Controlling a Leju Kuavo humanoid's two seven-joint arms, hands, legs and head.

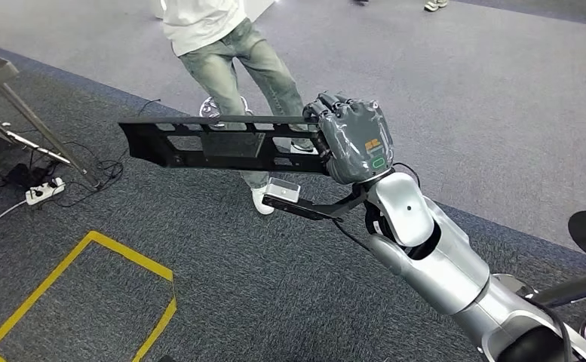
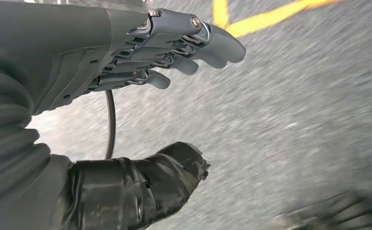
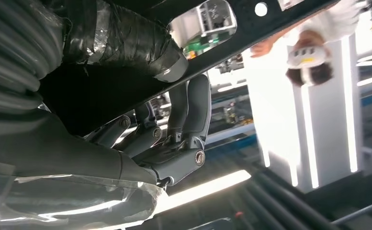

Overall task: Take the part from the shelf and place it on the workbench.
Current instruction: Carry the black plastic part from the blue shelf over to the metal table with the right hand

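The head view looks down from high at carpet floor [image 1: 222, 264]. Each wrist view sits close behind its hand; the right one seemingly faces upward.

A person in faded jeans [image 1: 233, 68] and white shoes is standing on the grey carpet [image 1: 289, 286], another pair of feet [image 1: 436, 4] waiting farther back. Yellow tape [image 1: 71, 264] is marking a box on the floor. A white power strip [image 1: 44, 191] is lying among black cables beside metal legs [image 1: 26, 113].
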